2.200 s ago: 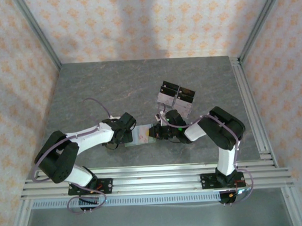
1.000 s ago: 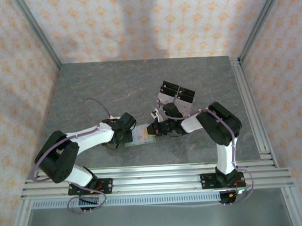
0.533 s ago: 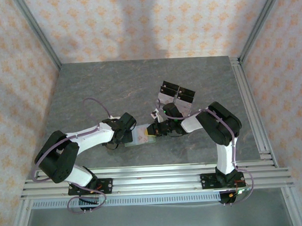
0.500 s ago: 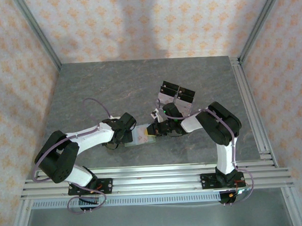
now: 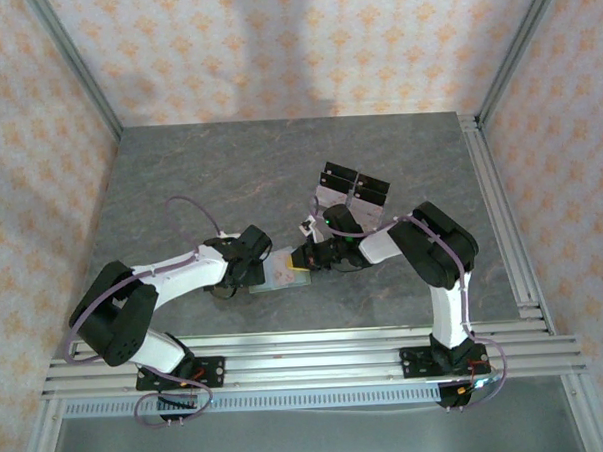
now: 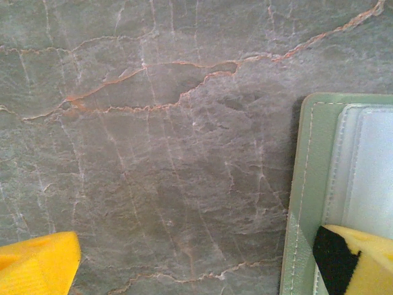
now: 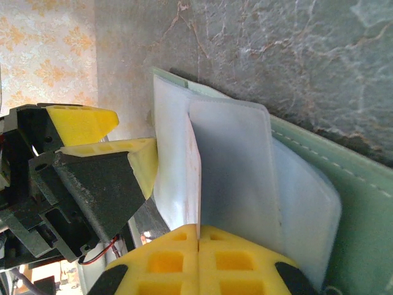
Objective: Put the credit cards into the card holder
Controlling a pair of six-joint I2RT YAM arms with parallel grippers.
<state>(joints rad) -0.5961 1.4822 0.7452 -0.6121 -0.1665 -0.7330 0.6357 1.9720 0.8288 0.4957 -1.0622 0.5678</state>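
The card holder lies open and flat on the grey veined counter, near its front middle, between the two grippers. The right wrist view gives what the overhead view cannot. A thin pale credit card stands on edge over the holder's clear sleeves, pinched in the right gripper, whose yellow jaws are pressed together on it. The left wrist view shows the left gripper with its jaws spread wide, one fingertip over the holder's sleeve and the other over bare stone. From above, a clear rack with black pieces stands just behind the right gripper. Floral-patterned walls in aluminium framing enclose the counter.
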